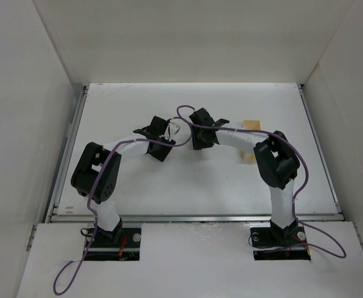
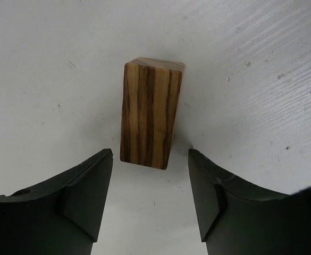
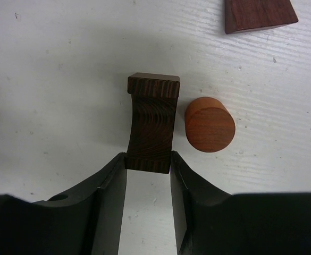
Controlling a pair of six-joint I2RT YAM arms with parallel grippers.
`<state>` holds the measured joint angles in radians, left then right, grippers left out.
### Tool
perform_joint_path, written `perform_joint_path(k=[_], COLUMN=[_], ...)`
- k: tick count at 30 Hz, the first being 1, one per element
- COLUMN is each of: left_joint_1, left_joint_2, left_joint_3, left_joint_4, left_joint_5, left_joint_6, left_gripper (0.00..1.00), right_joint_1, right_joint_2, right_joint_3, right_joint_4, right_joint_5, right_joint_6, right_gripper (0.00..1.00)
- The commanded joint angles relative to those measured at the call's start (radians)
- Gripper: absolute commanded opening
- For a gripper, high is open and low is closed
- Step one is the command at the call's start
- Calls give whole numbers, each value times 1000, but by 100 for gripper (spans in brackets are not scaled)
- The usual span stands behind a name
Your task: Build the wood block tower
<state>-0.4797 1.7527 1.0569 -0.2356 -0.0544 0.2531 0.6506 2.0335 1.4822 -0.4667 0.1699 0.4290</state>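
Table (image 1: pixel 169 186) mid: no tower yet. L gripper (image 2: pixel 150 155) apart, striped block (image 2: pixel 149 114) just entering its tips. R gripper (image 3: pixel 148 155) clamped on dark block (image 3: pixel 152 122), cylinder (image 3: pixel 209 124) just beside. Prob light, stiff, smooth wood: pinch flat faces.

A white table (image 1: pixel 169 186) stands boxed in by a white back wall (image 1: pixel 193 37), left wall (image 1: pixel 20 124) and right wall (image 1: pixel 349 124). Light lies brightest along its far edge; a metal rail (image 1: pixel 193 218) trims the near one.

The arms (image 1: pixel 126 148) are white with black joints (image 1: pixel 96 175) (matte black end effector fingers (image 2: pixel 86 196) too), trailing purple cables (image 1: pixel 56 279).
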Motion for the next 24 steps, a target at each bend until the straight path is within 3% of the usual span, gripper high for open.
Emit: perform_joint_path(k=[1,5,8,12,13,14,15,18,19,20,21,23,24], left_joint_1=[6,6,6,-16,-26,-49,-50,-86,-95,-106,-106,-115,-115], left_joint_2=[-64,-140,-200,-321,-343,-411,-412,-516,-541,-605,-640,-749,-778], left_joint_3=[1,2,-8,-28,-44,-110,-110,-229,-267,-306,-348,-475,-507], left_joint_4=[-47,-47,-18,42,80,182,183,414,486,562,702,836,928], left_joint_5=[-2,-2,-16,-88,-129,-216,-217,-314,-314,-288,-244,-129,-4], left_joint_6=[18,54,92,211,245,376,437,651,811,893,973,1156,1188], left_gripper=[56,61,64,66,66,66,66,66,66,66,66,66,66], right_joint_1=[11,11,-23,-130,-153,-233,-233,-279,-279,-290,-290,-290,-290], right_joint_2=[-83,-192,-300,-418,-435,-462,-463,-483,-483,-492,-492,-492,-502], right_joint_3=[12,-16,-43,-85,-98,-99,-99,-118,-132,-132,-144,-145,-145], right_joint_4=[-1,-21,-21,-23,-23,0,0,46,92,121,149,188,188], right_joint_5=[17,-27,-150,-429,-570,-754,-756,-921,-963,-1050,-1085,-1116,-1116], right_joint_6=[-22,-70,-88,-79,-79,-44,-44,26,46,92,115,163,163], right_gripper=[2,0,0,0,0,0,0,0,0,0,0,0,0])
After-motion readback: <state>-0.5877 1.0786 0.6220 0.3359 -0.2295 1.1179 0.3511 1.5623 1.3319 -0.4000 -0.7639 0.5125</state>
